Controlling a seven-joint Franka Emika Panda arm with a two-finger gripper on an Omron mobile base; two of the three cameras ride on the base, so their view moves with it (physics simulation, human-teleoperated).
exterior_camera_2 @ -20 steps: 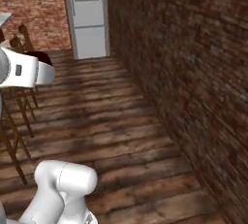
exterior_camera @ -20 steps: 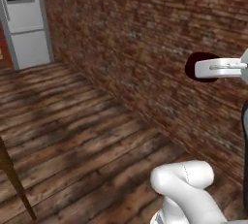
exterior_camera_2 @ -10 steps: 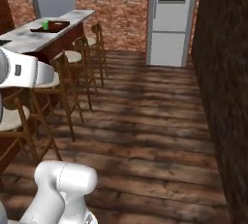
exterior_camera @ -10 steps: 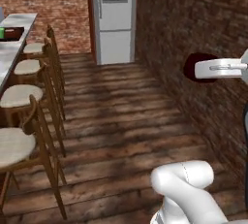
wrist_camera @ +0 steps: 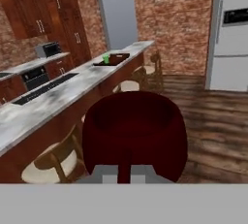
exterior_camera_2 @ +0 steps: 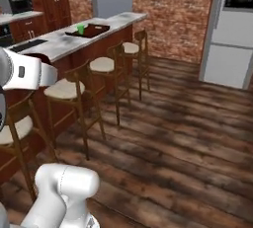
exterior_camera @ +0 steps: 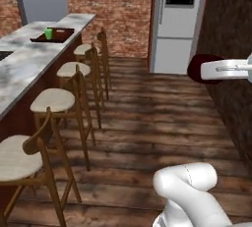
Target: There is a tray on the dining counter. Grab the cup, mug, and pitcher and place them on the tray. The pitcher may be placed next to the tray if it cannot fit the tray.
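Note:
My gripper is shut on the dark maroon mug and carries it in the air over the wooden floor. From the base views the mug shows at the end of my white hand, far from the dining counter. The dark wooden tray lies at the far end of that counter, with the green cup standing in it. The tray and cup also show from the right, and the tray ahead of the hand. The pitcher is out of view.
A row of wooden bar stools lines the counter's near side. A steel fridge stands at the far brick wall. A dark brick wall runs along the right. Wooden floor lies open between the stools and that wall.
The whole picture has swung round as the base turned: the brick wall gave way to the counter, stools and fridge. The mug has stayed in my shut gripper.

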